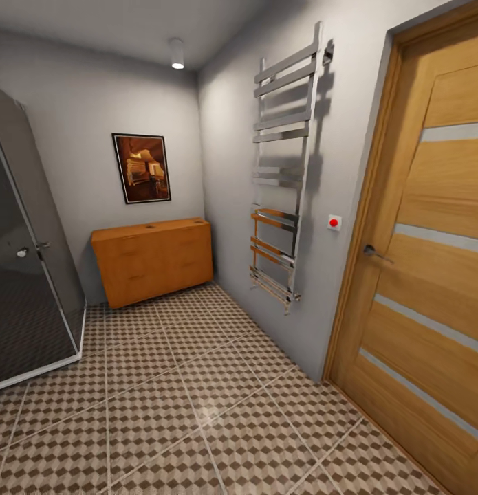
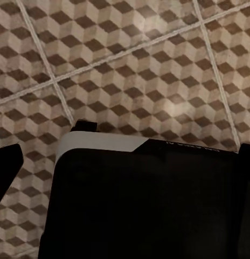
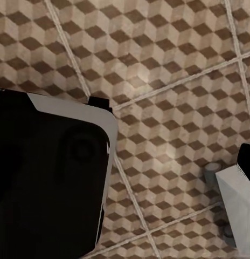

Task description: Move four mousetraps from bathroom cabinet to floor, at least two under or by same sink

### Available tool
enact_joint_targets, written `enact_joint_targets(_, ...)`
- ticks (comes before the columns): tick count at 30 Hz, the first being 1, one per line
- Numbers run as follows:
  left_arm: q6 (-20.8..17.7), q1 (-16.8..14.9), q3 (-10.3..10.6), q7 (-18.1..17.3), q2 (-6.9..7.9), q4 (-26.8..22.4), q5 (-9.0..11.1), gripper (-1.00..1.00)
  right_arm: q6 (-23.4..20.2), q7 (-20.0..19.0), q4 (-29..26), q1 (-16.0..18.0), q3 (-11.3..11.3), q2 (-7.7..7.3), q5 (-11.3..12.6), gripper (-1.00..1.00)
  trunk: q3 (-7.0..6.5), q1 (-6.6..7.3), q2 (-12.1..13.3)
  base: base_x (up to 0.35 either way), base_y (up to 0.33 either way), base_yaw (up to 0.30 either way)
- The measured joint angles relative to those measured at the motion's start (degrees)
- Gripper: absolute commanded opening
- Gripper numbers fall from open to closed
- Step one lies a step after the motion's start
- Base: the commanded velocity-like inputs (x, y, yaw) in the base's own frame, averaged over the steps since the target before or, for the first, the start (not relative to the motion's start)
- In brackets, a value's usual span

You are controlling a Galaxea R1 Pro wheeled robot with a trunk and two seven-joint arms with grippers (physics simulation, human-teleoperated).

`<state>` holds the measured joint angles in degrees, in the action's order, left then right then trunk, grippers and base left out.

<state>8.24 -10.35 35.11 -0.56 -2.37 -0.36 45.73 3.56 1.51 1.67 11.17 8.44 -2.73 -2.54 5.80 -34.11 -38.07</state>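
The low orange-brown wooden cabinet (image 1: pixel 153 260) stands against the far wall, its drawer fronts shut. Two small dark marks lie on its top, too small to identify. The mousetraps are out of view. The bathroom floor (image 1: pixel 197 405) of cube-patterned tiles stretches from me to the cabinet. Both wrist views look straight down on these tiles (image 2: pixel 130 65) (image 3: pixel 173 81). Black and white parts of my own body (image 2: pixel 146 199) (image 3: pixel 49 172) cover much of them.
A dark-tinted glass shower enclosure (image 1: pixel 25 261) stands at the left. A chrome towel rail (image 1: pixel 283 165) hangs on the right wall, with a red button (image 1: pixel 333 222) beside it. A wooden door (image 1: pixel 424 261) with a lever handle is close on my right. A framed picture (image 1: pixel 142 168) hangs above the cabinet.
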Motion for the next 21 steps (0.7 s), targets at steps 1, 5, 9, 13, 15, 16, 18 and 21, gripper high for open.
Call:
enact_joint_targets(1, 0.0, 0.0, 0.0, 0.0, -0.01, 0.0, 0.0, 1.0, 0.0, 0.0, 0.0, 0.0, 0.0, 0.0, 0.0, 1.0, 0.0, 0.0, 0.0, 0.0, 0.0, 0.297)
enact_joint_targets(5, 0.0, 0.0, 0.0, 0.0, -0.05, 0.0, 0.0, 1.0, 0.0, 0.0, 0.0, 0.0, 0.0, 0.0, 0.0, 1.0, 0.0, 0.0, 0.0, 0.0, 0.0, 0.297)
enact_joint_targets(9, 0.0, 0.0, 0.0, 0.0, -0.06, 0.0, 0.0, 1.0, 0.0, 0.0, 0.0, 0.0, 0.0, 0.0, 0.0, 1.0, 0.0, 0.0, 0.0, 0.0, 0.0, 0.296)
enact_joint_targets(13, 0.0, 0.0, 0.0, 0.0, -0.06, 0.0, 0.0, 1.0, 0.0, 0.0, 0.0, -0.1, 0.0, 0.0, 0.0, 1.0, 0.0, 0.0, 0.0, 0.0, 0.0, 0.296)
enact_joint_targets(15, 0.0, 0.0, 0.0, 0.0, -0.06, 0.0, 0.0, 1.0, 0.0, 0.0, 0.0, 0.0, 0.0, 0.0, 0.0, 1.0, 0.0, 0.0, 0.0, 0.0, 0.0, 0.296)
enact_joint_targets(16, 0.0, 0.0, 0.0, 0.0, -0.06, 0.0, 0.0, 1.0, 0.0, 0.0, 0.0, 0.0, 0.0, 0.0, 0.0, 1.0, 0.0, 0.0, 0.0, 0.0, 0.0, 0.296)
enact_joint_targets(18, 0.0, 0.0, 0.0, 0.0, -0.06, 0.0, 0.0, 1.0, 0.0, 0.0, 0.0, 0.0, 0.0, 0.0, 0.0, 1.0, 0.0, 0.0, 0.0, 0.0, 0.0, 0.296)
enact_joint_targets(21, 0.0, 0.0, 0.0, 0.0, -0.06, 0.0, 0.0, 1.0, 0.0, 0.0, 0.0, 0.0, 0.0, 0.0, 0.0, 1.0, 0.0, 0.0, 0.0, 0.0, 0.0, 0.296)
